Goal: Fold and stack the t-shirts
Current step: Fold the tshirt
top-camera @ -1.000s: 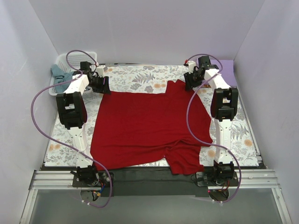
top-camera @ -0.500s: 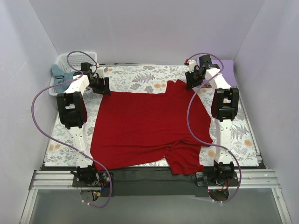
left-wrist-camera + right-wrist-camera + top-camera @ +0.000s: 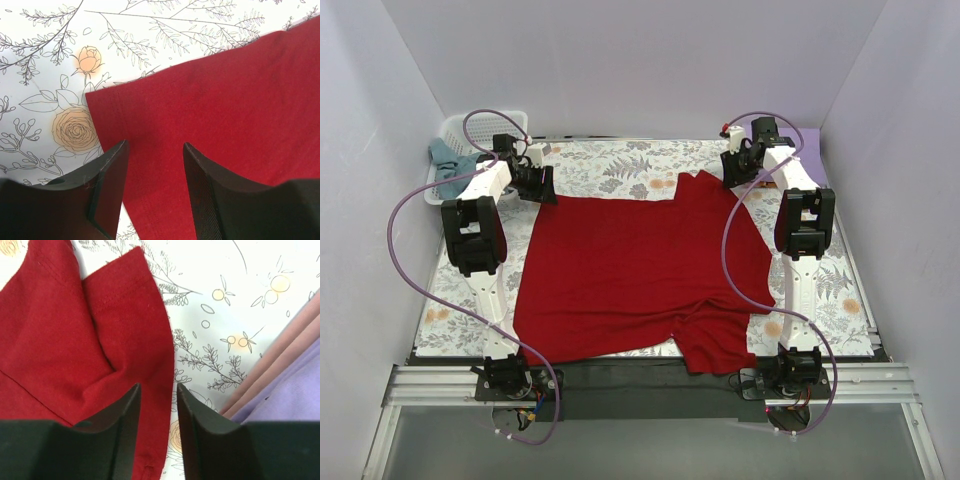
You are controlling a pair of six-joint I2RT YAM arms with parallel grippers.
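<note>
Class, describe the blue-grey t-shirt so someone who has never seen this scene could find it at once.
Start at the floral table cloth and go to its far left corner, where a white lattice basket stands. The blue-grey t-shirt lies inside the basket, unlike the red t-shirt spread flat mid-table and the lavender t-shirt at the far right.

T-shirt [image 3: 640, 270] on table cloth [image 3: 610, 165] — basket [image 3: 450, 126] far-left

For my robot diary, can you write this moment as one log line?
red shirt: spread out | left hand: open over its far-left corner | right hand: open over its far-right edge
</note>
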